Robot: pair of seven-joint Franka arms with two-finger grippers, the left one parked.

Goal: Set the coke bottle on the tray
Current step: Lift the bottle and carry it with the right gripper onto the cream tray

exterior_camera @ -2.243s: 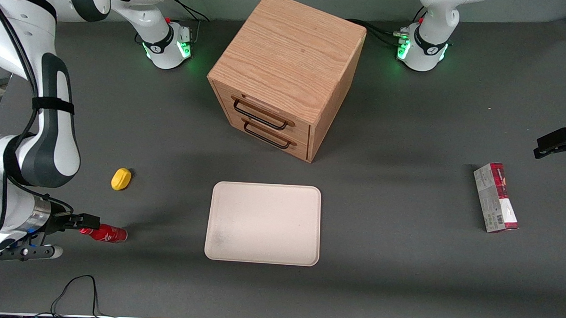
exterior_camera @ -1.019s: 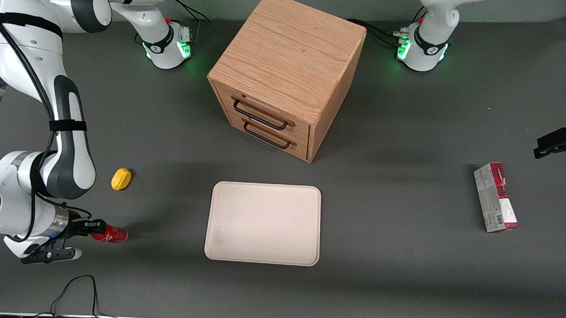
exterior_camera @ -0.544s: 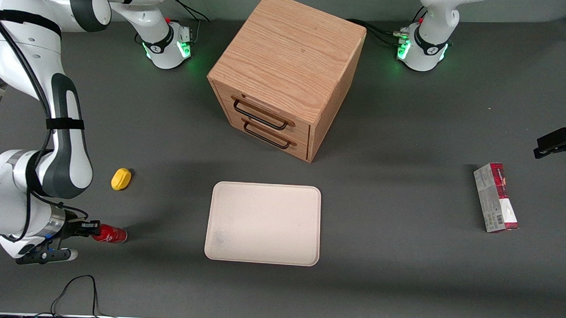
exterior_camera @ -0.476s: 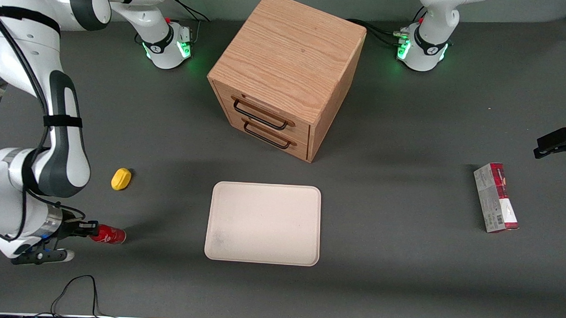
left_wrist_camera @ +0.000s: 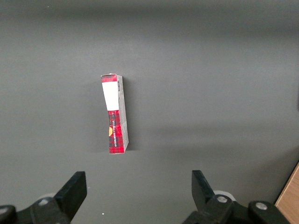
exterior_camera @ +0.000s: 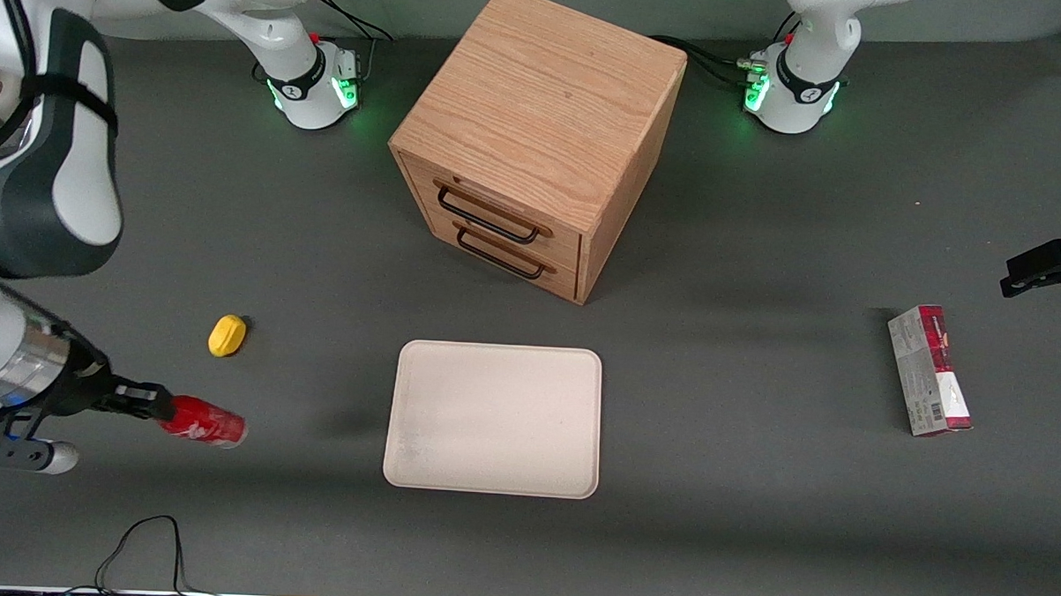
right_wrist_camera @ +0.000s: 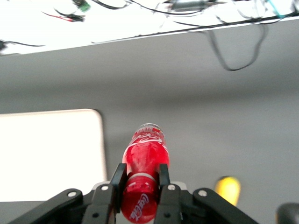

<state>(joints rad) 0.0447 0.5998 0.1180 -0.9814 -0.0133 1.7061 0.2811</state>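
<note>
Lifted off table since earlier: coke bottle (exterior_camera: 201, 421) pinched in pincer (exterior_camera: 149, 404), short of tray (exterior_camera: 493, 418)

The right arm's gripper (exterior_camera: 152, 402) is held low at the working arm's end of the desk. Its jaws are clamped on the coke bottle (exterior_camera: 201, 421), which is carried horizontally.

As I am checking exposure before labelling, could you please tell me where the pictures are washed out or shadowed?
Right wrist view: the large cream-beige rectangular tray is blown out to near white, as is the bright strip above the table; the small glossy red coke bottle, gripped by the pincer, is well exposed. Front view: even light, with a soft shadow on the grey table between bottle and tray.
</note>
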